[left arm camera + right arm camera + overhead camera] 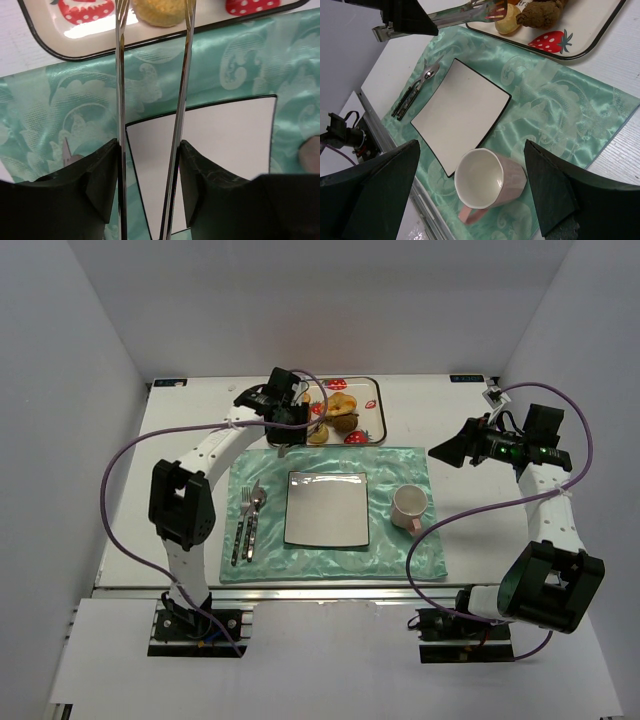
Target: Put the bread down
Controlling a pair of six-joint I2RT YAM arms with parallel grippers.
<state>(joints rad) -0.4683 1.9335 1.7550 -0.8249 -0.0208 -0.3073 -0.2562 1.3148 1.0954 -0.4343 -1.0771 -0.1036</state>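
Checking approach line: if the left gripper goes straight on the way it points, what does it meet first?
Likely the yellow bread piece on the tray: the tongs in the left gripper point at it, one arm each side. Their height over it is unclear.

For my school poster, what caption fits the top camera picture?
Left pincer holds metal tongs by bread pieces on a strawberry-patterned tray, beyond a square white plate.

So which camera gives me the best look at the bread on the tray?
Right wrist: the bread sits close and clear on the tray, with the tongs tips beside the yellow roll. Top external shows the pile, but small. Left wrist catches only one roll's lower part between the tongs' arms.
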